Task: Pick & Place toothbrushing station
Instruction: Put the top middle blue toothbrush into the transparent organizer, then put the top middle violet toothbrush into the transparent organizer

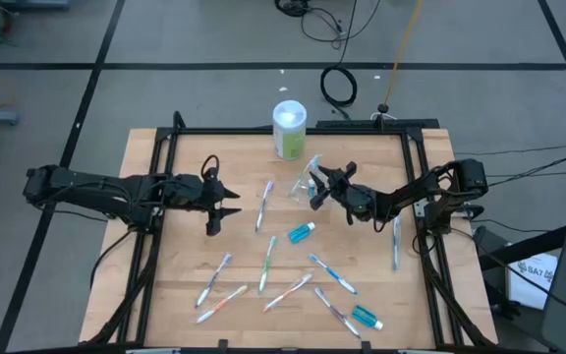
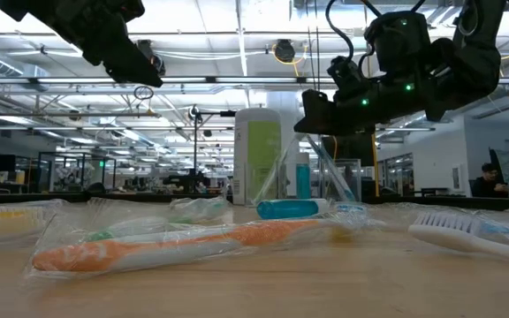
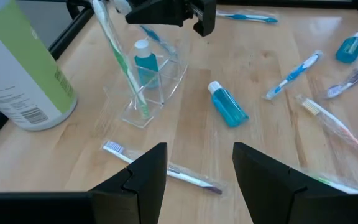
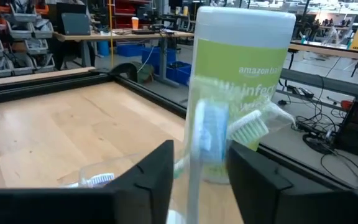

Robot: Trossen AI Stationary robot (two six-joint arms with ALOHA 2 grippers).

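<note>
A tall white canister with a lime-green label [image 1: 289,130] stands at the far edge of the wooden table [image 1: 165,285], just left of a small clear plastic holder [image 3: 146,93]. The holder has a green-handled toothbrush [image 3: 122,59] standing in it and a small teal tube with a white cap [image 3: 145,61] inside. The right gripper [image 1: 314,187] hovers right over this holder; its fingers stand partly apart, with a white-bristled toothbrush [image 4: 248,129] and a blurred pale stem between them in its own wrist view, and I cannot tell whether they touch either.

The left gripper [image 1: 216,210] hangs above the table's left-middle, fingers apart and holding nothing. A wrapped white toothbrush [image 3: 160,167] lies just beyond it.

Another teal tube [image 1: 302,232] lies at the table's middle, a third [image 1: 366,317] near the right front. Wrapped toothbrushes are scattered across the near half, among them a green one [image 1: 267,264] and an orange-pink one [image 2: 175,247].

In the low view the right gripper is above the holder's top, and clear wrappers blur much of what lies behind. A person [image 2: 489,179] sits far right in the room.
</note>
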